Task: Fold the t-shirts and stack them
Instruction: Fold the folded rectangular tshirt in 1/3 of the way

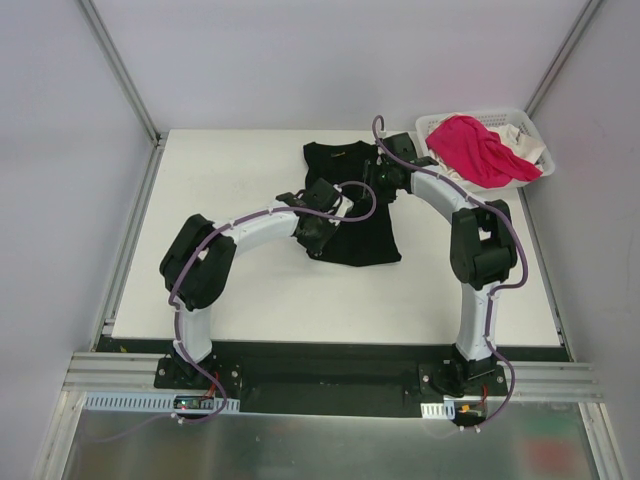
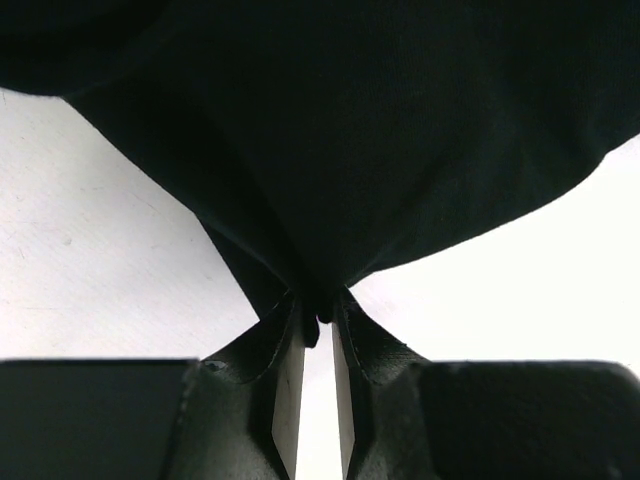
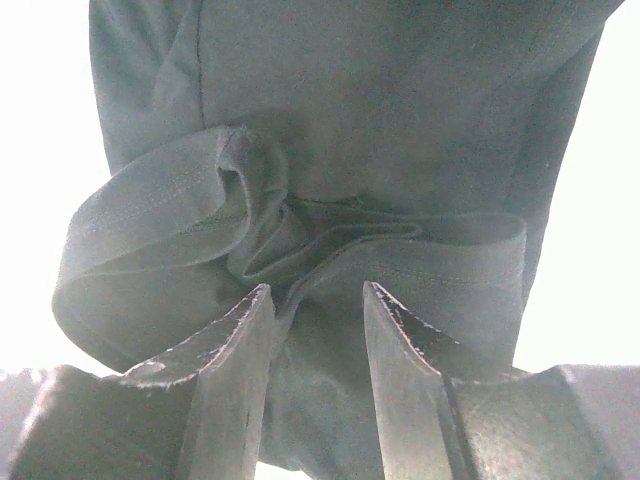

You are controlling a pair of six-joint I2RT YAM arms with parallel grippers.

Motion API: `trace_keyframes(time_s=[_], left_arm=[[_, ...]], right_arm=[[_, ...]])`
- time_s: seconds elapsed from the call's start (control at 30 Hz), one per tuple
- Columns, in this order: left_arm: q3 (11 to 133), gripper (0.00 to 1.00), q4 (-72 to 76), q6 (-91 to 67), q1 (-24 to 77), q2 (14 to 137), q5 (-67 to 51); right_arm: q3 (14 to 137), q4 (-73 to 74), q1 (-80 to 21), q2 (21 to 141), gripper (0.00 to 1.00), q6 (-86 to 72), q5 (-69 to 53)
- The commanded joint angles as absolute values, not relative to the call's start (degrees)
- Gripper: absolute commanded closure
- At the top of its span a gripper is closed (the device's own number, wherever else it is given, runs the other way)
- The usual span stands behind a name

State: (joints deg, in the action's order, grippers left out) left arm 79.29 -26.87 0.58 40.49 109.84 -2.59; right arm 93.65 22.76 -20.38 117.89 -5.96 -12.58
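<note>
Overhead, the black t-shirt (image 1: pixel 352 215) lies spread on the far middle of the table (image 1: pixel 250 295). The left gripper (image 1: pixel 317 243) is at its near-left corner and the right gripper (image 1: pixel 382 190) at its far-right sleeve. At the table's far-right corner stands the white lattice basket (image 1: pixel 500 113). It holds the pink t-shirt (image 1: pixel 478 150), heaped on top and spilling over the near rim, with the white t-shirt (image 1: pixel 528 158) crumpled under and beside it.

From the left wrist, the fingers (image 2: pixel 288 385) are pressed nearly together, pinching a peak of black cloth that is drawn taut up off the white surface.

From the right wrist, the fingers (image 3: pixel 240 370) stand part-way apart. A rolled sleeve hem and crumpled folds of the same shirt, washed-out grey here, lie slack at their tips and in the gap.
</note>
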Motion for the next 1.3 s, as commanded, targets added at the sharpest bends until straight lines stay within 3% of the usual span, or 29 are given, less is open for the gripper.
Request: trace_keyframes(time_s=[0.0,0.97,1.03,1.17,1.27], left_arm=[[77.79,0.86,-27.25,0.09,40.96,107.32,-3.16],[73.21,0.89,-27.25,-4.66,44.74,100.55,-0.53],[73.21,0.89,-27.25,-4.66,44.74,100.55,-0.27],[72.95,0.89,-27.25,-4.48,44.65,100.72,-0.35],[72.77,0.89,-27.25,-4.39,44.74,100.72,-0.35]], right_arm=[[96.06,21.45,-20.21,117.68,0.57,-6.59,-13.62],[91.83,19.33,-24.17,117.42,0.53,-8.61,-14.59],[92.90,19.51,-24.43,117.95,0.57,-8.53,-14.59],[94.13,19.78,-24.70,118.47,0.93,-8.35,-14.41],[95.09,20.12,-24.61,119.26,0.99,-8.09,-13.71]])
